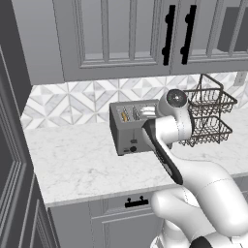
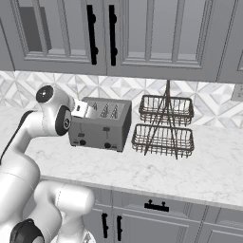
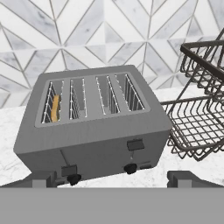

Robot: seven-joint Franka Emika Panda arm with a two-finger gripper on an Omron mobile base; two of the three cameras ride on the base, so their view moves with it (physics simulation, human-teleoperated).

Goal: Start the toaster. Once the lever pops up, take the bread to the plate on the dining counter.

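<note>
The grey four-slot toaster (image 3: 94, 127) stands on the white worktop against the tiled wall, also seen in the left base view (image 1: 127, 128) and the right base view (image 2: 102, 124). The bread (image 3: 54, 108) sits sunk in its leftmost slot, with just a golden edge showing (image 1: 124, 115). The left lever (image 3: 69, 170) sits low, close to its knob, while the right lever (image 3: 135, 145) sits higher. My gripper (image 3: 113, 180) hovers in front of and above the toaster's front face, open, with nothing between its fingertips (image 3: 43, 179). The plate and the dining counter are out of view.
A dark two-tier wire basket rack (image 2: 163, 127) stands just right of the toaster (image 3: 201, 109). Grey upper cabinets (image 1: 121, 34) hang above. A tall dark cabinet (image 1: 9, 145) bounds the worktop (image 1: 72, 164) on the left.
</note>
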